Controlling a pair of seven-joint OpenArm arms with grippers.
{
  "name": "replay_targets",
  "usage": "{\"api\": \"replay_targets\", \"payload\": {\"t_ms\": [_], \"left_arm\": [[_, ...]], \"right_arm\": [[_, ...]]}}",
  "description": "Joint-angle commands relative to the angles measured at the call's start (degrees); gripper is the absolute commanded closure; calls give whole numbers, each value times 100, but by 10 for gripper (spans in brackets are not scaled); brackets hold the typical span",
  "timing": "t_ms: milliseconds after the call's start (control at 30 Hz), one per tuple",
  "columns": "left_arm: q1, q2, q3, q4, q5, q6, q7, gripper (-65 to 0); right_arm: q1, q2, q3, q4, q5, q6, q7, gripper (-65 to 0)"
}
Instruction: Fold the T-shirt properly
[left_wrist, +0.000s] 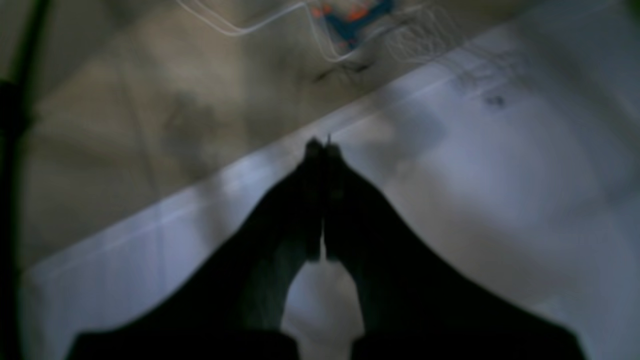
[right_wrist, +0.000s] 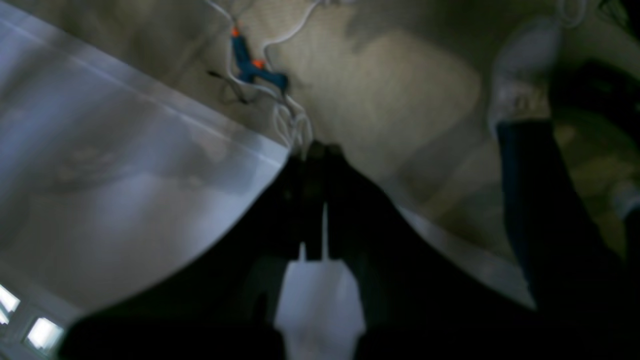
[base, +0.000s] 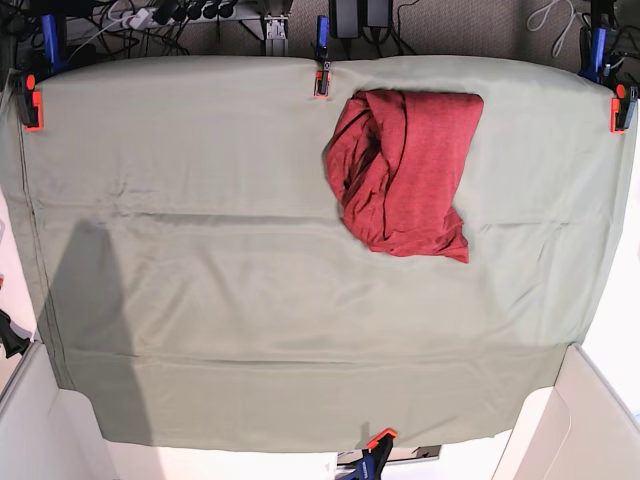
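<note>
From the overhead base view I see the T-shirt (base: 405, 170), dark red and crumpled into a loose heap, lying on the pale green cloth (base: 200, 250) that covers the bench. Taking the orange-and-blue clamp (base: 322, 72) at the middle of the cloth's far edge as my landmark, the shirt sits just beside it, toward the side where my right arm works, and reaches from the far edge down toward the bench's middle.

Neither arm appears in the overhead view. Each wrist camera is blurred and looks past the bench's edge toward the floor. My left claw (left_wrist: 320, 147) shows as two dark fingers pressed together, clenched on nothing. My right claw (right_wrist: 320, 147) looks the same, clenched and empty. Neither wrist view shows the shirt, so both claws are well apart from it.

I judge the shirt to be light, soft knit that will sag and stretch when lifted and drag a little on the cloth. Folds overlap in the heap, and I cannot tell sleeves from hem. I would pinch a single outer layer at the pointed lower corner (base: 455, 252), farthest from the clamp, and a second at the heap's upper edge, then spread it flat.
</note>
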Motion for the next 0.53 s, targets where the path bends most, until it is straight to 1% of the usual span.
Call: {"api": "replay_targets", "payload": {"t_ms": [0, 100, 200, 267, 367, 433, 500], "left_arm": [[-151, -52, 92, -157, -46, -46, -59, 0], [-863, 20, 369, -752, -260, -35, -197, 0], [-1419, 166, 678, -1325, -297, 116, -155, 0], [-1644, 267, 927, -1685, -302, 188, -177, 0], [-1902, 487, 1287, -2170, -236, 210, -330, 0], [-2028, 704, 1416, -2514, -192, 490, -511, 0], [-2111, 951, 1425, -2824, 9, 645, -649, 0]], "right_arm": [[68, 31, 15, -155, -11, 9, -46, 0], [509, -31, 15, -817, -15, 11, -92, 0], [977, -166, 15, -1484, -20, 9, -269, 0], [1283, -258, 15, -1906, -20, 11, -457, 0], [1720, -306, 15, -2452, -20, 20, -463, 0], [2006, -321, 15, -2717, -17, 74, -461, 0], [2256, -339, 15, -2876, -17, 107, -426, 0]]}}
